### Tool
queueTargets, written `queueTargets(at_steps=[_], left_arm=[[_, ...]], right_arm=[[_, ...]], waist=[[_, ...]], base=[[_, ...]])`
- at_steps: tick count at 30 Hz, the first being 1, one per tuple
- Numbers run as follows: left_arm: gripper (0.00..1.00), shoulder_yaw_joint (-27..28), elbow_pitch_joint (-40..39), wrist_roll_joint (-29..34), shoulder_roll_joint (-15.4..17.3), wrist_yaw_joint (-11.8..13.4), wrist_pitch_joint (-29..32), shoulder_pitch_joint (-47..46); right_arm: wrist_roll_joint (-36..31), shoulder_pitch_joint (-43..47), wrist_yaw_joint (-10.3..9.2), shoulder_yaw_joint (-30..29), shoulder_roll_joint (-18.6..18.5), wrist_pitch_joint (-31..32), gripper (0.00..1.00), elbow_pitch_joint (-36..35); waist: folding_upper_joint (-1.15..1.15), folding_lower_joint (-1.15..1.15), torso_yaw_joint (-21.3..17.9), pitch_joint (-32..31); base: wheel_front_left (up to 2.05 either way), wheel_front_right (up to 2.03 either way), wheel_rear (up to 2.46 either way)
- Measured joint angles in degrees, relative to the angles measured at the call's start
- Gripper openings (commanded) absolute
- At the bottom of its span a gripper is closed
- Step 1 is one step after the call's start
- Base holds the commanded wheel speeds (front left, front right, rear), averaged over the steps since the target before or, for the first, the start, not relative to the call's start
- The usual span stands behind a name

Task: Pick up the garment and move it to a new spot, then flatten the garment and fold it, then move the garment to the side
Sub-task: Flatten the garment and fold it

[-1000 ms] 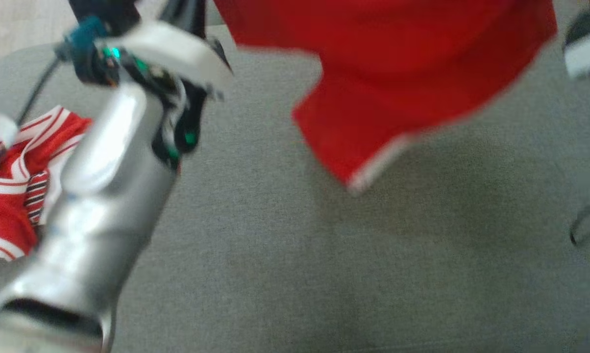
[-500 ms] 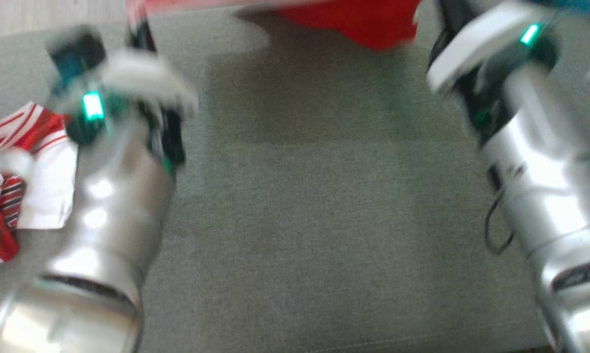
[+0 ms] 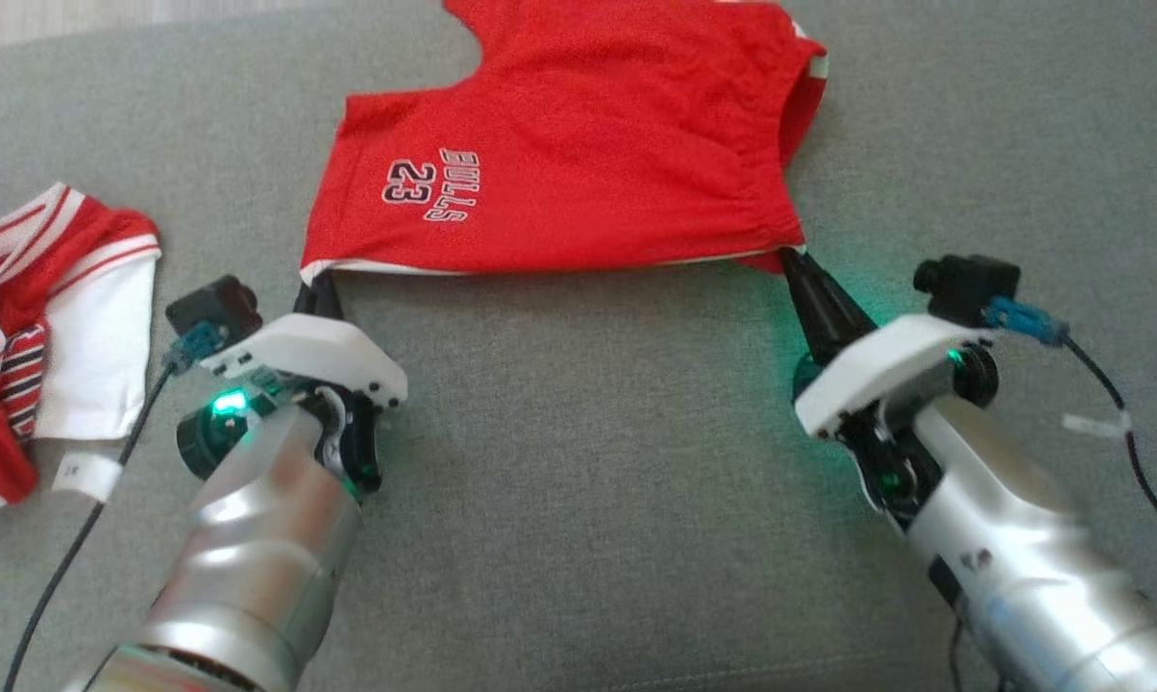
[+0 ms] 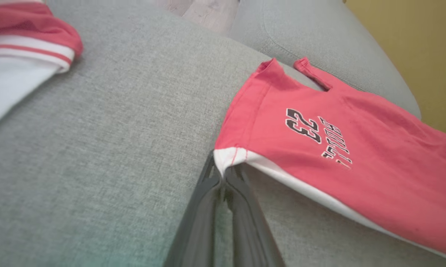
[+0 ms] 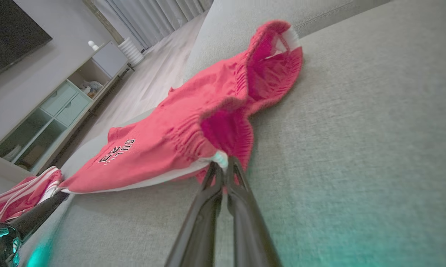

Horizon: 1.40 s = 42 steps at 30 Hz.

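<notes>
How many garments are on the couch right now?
2. The red shorts are in the middle of the couch; a crumpled red-and-white garment sits at the far left and may hide another.

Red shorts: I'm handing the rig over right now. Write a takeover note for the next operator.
Left pincer: shut on the white-trimmed hem corner of the red shorts.
Right pincer: shut on the waistband corner of the same shorts.
Where: the shorts are spread on the grey sofa cushion, with the near edge stretched between the two pincers. A striped garment lies crumpled to the robot's left, apart from them.
Done: shorts picked up and laid out mid-cushion.
Left: smooth the bunched waistband end, fold, then move the shorts aside.
</notes>
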Motion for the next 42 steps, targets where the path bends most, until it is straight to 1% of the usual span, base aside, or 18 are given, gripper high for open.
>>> queueTargets(at_steps=[3,5,8,11,13,15,18,20,22,24,26,28,31,33,34,37,40,42], left_arm=[[0.00,-0.4,-1.0,1.5,0.6,-1.1,-1.3,1.5],[0.00,0.2,-5.1,4.0,2.6,-1.0,-1.4,3.3],[0.00,3.1,-15.2,8.6,6.1,0.6,-1.4,7.7],[0.00,4.5,-25.4,12.5,7.6,2.6,-1.4,15.7],[0.00,4.2,-32.0,14.3,8.6,4.3,-1.4,22.7],[0.00,3.2,-39.2,15.3,10.5,6.5,-1.1,29.5],[0.00,2.6,-53.4,16.1,14.6,11.9,3.5,38.2],[0.00,2.6,-64.1,16.7,17.7,16.1,7.4,43.2],[0.00,2.8,-74.2,17.1,20.4,20.3,11.0,48.0],[0.00,3.4,-82.2,17.2,22.7,24.4,13.5,52.4],[0.00,3.9,-87.6,17.7,24.5,26.9,15.5,55.9],[0.00,4.2,-90.7,18.1,25.7,28.5,16.9,57.7],[0.00,4.6,-92.6,18.1,26.3,28.6,18.4,57.2],[0.00,4.5,-92.1,17.9,26.5,27.9,19.2,55.3],[0.00,4.3,-90.4,17.4,26.5,26.2,20.4,52.3],[0.00,3.2,-85.9,16.4,26.4,22.9,22.5,45.3],[0.00,2.0,-80.8,15.8,25.7,19.1,24.5,36.7],[0.00,0.5,-76.5,15.8,25.1,15.9,25.9,30.0]], right_arm=[[1.3,2.7,0.00,2.1,-2.8,-1.8,0.00,-5.1],[1.5,4.6,0.00,3.2,-4.6,-2.3,0.00,-8.5],[1.4,8.3,0.00,3.9,-7.7,-2.7,0.00,-13.7],[0.9,13.7,0.00,3.6,-10.4,-2.5,0.00,-18.8],[0.7,18.6,0.00,1.8,-12.0,-0.9,0.00,-22.0],[0.0,24.1,0.00,-0.7,-13.3,1.6,0.00,-25.7],[-1.8,32.6,0.00,-5.8,-14.0,6.3,0.00,-32.3],[-3.6,38.2,0.00,-10.1,-13.9,10.4,0.00,-37.5],[-3.6,43.5,0.00,-14.3,-13.3,15.2,0.00,-43.9],[-4.1,48.6,0.00,-17.8,-12.1,20.2,0.00,-50.2],[-5.5,52.6,0.00,-21.2,-11.1,24.9,0.00,-55.2],[-6.4,55.1,0.00,-24.1,-9.1,28.6,0.00,-59.4],[-8.2,55.0,0.00,-27.2,-6.1,33.1,0.00,-63.1],[-8.9,54.0,0.00,-28.2,-4.8,35.2,0.00,-63.7],[-9.5,51.8,0.00,-28.8,-4.1,36.6,0.00,-63.5],[-10.0,46.0,0.00,-28.8,-3.2,38.2,0.00,-62.0],[-10.1,38.9,0.00,-28.8,-3.0,38.2,0.00,-59.3],[-11.4,34.4,0.00,-28.9,-3.1,38.1,0.00,-56.0]], waist=[[0.00,-0.01,-0.2,-1.2],[0.00,-0.01,-0.5,-2.2],[0.00,-0.01,-0.8,-4.0],[0.00,-0.01,-1.0,-6.0],[0.00,-0.01,-1.0,-7.2],[0.00,-0.01,-0.8,-8.2],[0.00,-0.01,-0.4,-9.1],[0.00,-0.02,-0.4,-9.2],[0.00,-0.01,-0.7,-8.9],[0.00,-0.01,-1.1,-8.6],[0.00,-0.01,-1.4,-8.1],[0.00,-0.01,-1.7,-7.4],[0.00,-0.01,-1.9,-6.2],[0.00,-0.01,-2.0,-5.3],[0.00,-0.01,-2.0,-4.3],[0.00,-0.01,-2.0,-2.6],[0.00,-0.01,-2.0,-0.6],[0.00,0.00,-2.2,0.8]], base=[[0.00,0.00,0.00],[0.00,0.00,0.00],[0.00,0.00,0.00],[0.00,0.00,0.00],[0.00,0.00,0.00],[0.00,0.00,0.00],[0.00,0.00,0.00],[0.00,0.00,0.00],[0.00,0.00,0.00],[0.00,0.00,0.00],[0.00,0.00,0.00],[0.00,0.00,0.00],[0.00,0.00,0.00],[0.00,0.00,0.00],[0.00,0.00,0.00],[0.00,0.00,0.00],[0.00,0.00,0.00],[0.00,0.00,0.00]])
